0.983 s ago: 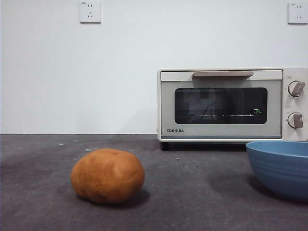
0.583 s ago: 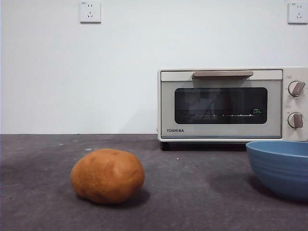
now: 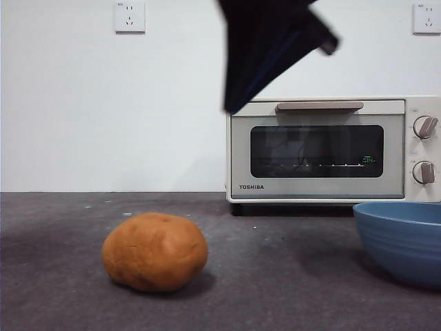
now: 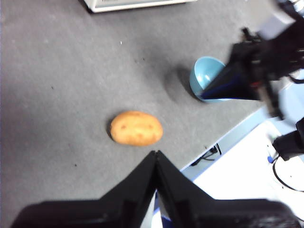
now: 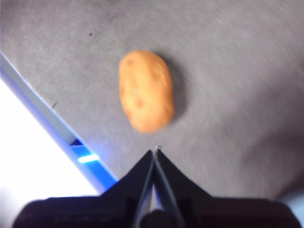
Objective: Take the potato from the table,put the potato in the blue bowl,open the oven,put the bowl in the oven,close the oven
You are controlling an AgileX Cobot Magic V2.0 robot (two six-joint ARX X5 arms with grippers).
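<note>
Potato [image 3: 154, 252], firm, lumpy and likely grippy, lies untouched on the desk [image 3: 275, 276]; both claws hang above, pressed together.

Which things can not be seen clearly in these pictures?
- Blue bowl: front view, the right edge cuts it off; its inside is hidden by its wall.
- Oven: front view, inside is dim behind dark glass; a dark blurred arm covers its top left corner.
- Right pincer: right wrist view is blurred above the potato.

Lumpy orange-brown potato [image 3: 154, 252] lying on dark bench [image 3: 275, 276], blue bowl [image 3: 403, 238] apart, cream oven [image 3: 334, 148] shut, all below the claw [image 3: 234, 107]
</note>
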